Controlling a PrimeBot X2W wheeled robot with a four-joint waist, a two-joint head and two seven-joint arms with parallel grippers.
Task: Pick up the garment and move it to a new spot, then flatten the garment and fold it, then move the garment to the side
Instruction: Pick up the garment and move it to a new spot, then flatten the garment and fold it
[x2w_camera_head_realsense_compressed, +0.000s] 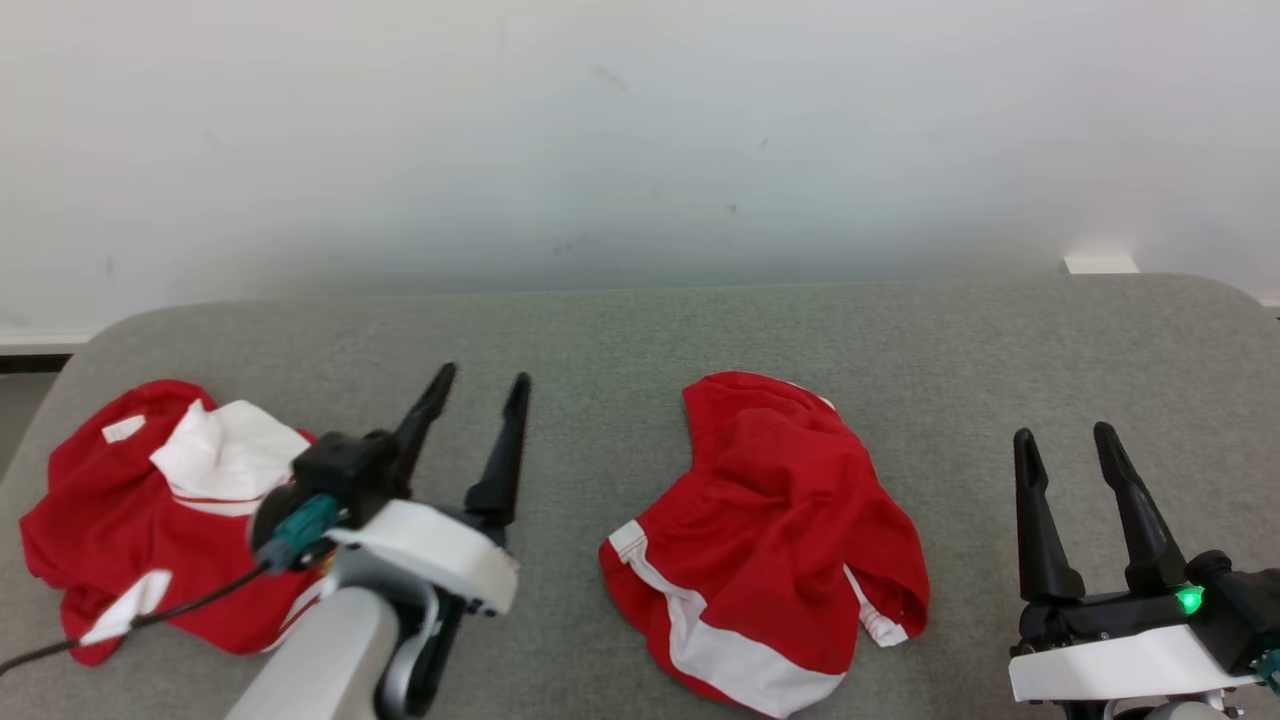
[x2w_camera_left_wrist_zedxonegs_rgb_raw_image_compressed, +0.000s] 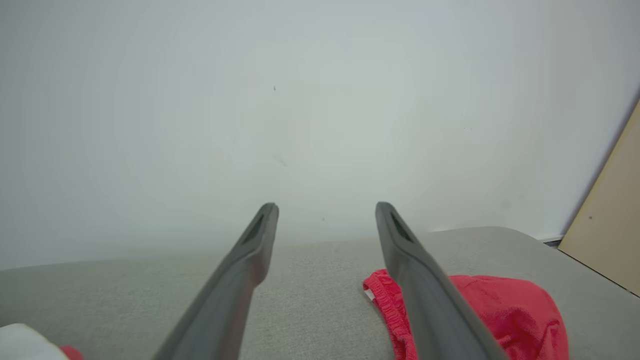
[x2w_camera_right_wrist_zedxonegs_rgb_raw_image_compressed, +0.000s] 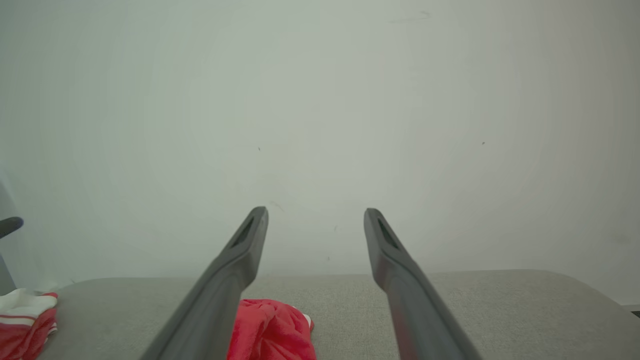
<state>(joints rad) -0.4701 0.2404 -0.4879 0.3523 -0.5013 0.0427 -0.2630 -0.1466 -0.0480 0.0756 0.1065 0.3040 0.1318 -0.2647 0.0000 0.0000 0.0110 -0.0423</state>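
The left gripper (x2w_camera_head_realsense_compressed: 483, 376) has its fingers well apart and holds nothing. It hangs above the grey cushion (x2w_camera_head_realsense_compressed: 900, 340), between two red heaps of cloth. The right gripper (x2w_camera_head_realsense_compressed: 1062, 432) stands at the right side, also with fingers spread and empty.

Between the two grippers lies the garment (x2w_camera_head_realsense_compressed: 770, 520), red with white bands. It is crumpled, with many folds, and it touches neither gripper. To the left, partly behind the left arm, lies a second heap (x2w_camera_head_realsense_compressed: 110, 510) of red and white cloth, also crumpled.

I judge the middle one to be the task's garment, but I cannot be sure. If so, the move to a new spot may be done. The flattening, the fold and the move to the side are all left, because the cloth is neither flat nor folded.

I see no box or basket on the cushion.
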